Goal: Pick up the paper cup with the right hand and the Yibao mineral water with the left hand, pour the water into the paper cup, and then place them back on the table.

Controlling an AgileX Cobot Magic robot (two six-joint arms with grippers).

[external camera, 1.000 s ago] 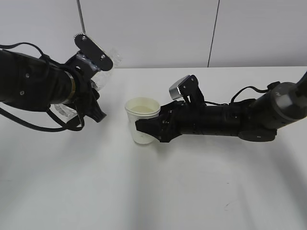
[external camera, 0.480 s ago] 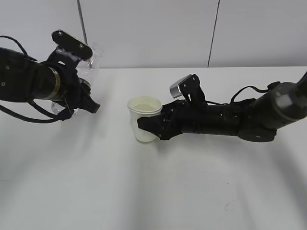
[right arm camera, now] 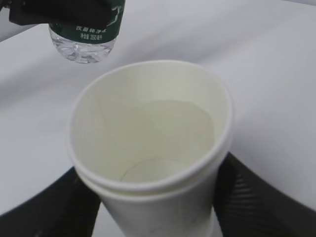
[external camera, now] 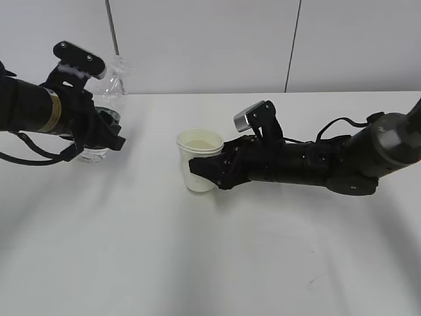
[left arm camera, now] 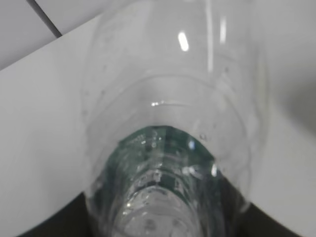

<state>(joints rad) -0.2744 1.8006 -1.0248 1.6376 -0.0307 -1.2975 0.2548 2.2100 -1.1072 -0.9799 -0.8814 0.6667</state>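
Spreading plain and white, the desk [external camera: 217,263] meets pale wall panels at its far edge. Mid-desk, the right black gripper [external camera: 214,172] is clamped around the cream paper cup [external camera: 200,162]. Near the left edge, the left black gripper [external camera: 92,125] grasps the clear ribbed green-labelled bottle [external camera: 108,85].

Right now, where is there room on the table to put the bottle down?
The table is bare in front, below both arms, and left of the cup under the bottle. It is crowded around the cup, where the right end effector grips it.
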